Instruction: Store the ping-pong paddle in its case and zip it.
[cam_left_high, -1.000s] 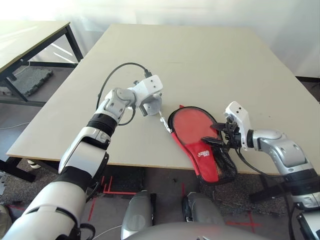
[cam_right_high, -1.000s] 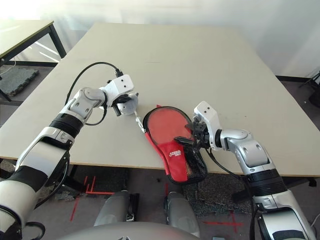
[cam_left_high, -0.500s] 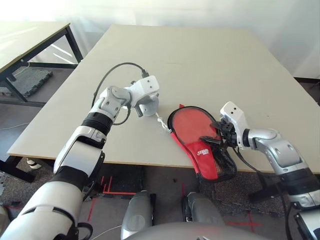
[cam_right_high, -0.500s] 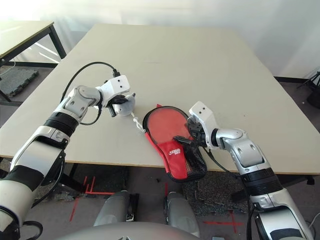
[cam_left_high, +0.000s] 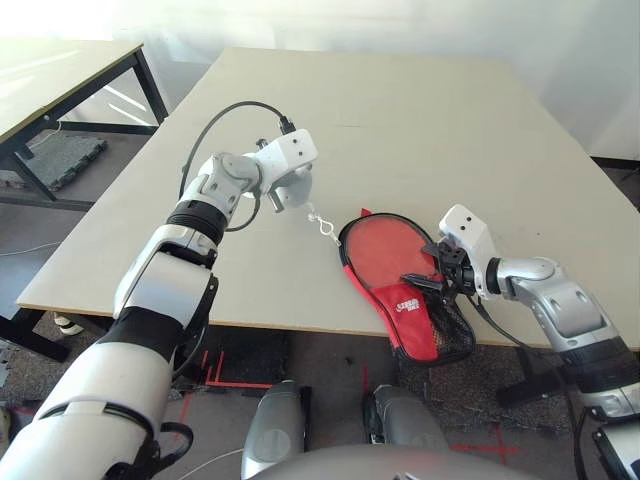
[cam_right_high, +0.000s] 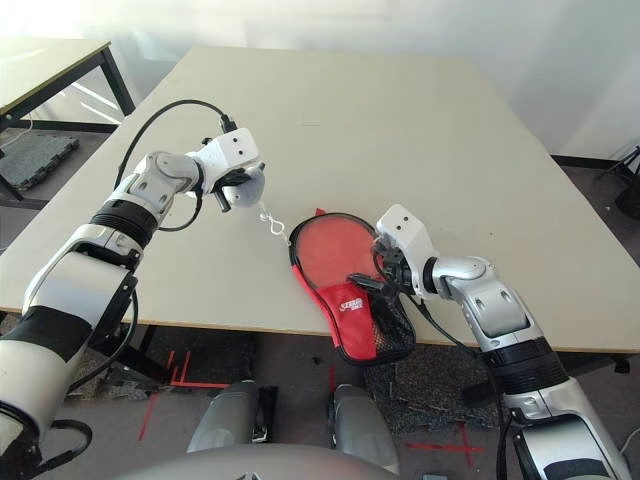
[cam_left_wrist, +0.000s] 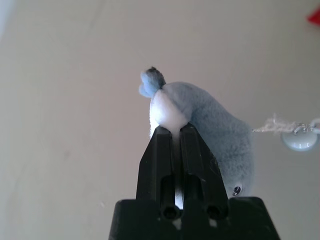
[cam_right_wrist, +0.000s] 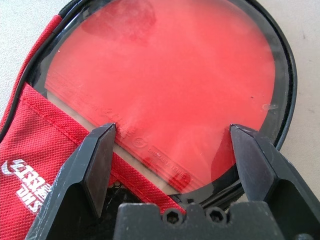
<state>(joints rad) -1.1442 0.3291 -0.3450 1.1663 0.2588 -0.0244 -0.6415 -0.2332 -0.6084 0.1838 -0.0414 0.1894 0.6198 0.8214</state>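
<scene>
L gripper (cam_left_wrist: 175, 131): fingers pinched tight on the grey plush whale (cam_left_wrist: 210, 125), held just above the table (cam_left_high: 400, 110), up-left of the case. A thin cord w/ a small clasp (cam_left_high: 324, 229) hangs off the whale toward the case's rim; can't tell if the clasp is joined to the zipper or lying loose.

R gripper (cam_right_wrist: 172, 145): fingers spread wide, holding nothing, poised low over the paddle (cam_right_wrist: 170, 80) at the throat end, both fingers over the blade face. In the head views it sits at the case's right edge near the mesh pocket.

Paddle lies face-up inside the case (cam_left_high: 405, 300), red rubber showing through the clear plastic window, black zipper edge ringing it. Handle seems tucked under the red flap w/ white logo – hidden, so can't confirm. Case sits at the table's near edge, pocket end overhanging.

Judgement: paddle looks seated, zip not yet run. To do it well: R should press or pinch the case by the flap so it can't slide off the edge, while L draws the whale along the curve of the zipper track, not straight away from it. Keep pull low + steady; a steep upward tug would likely lift the case rather than move a slider.
</scene>
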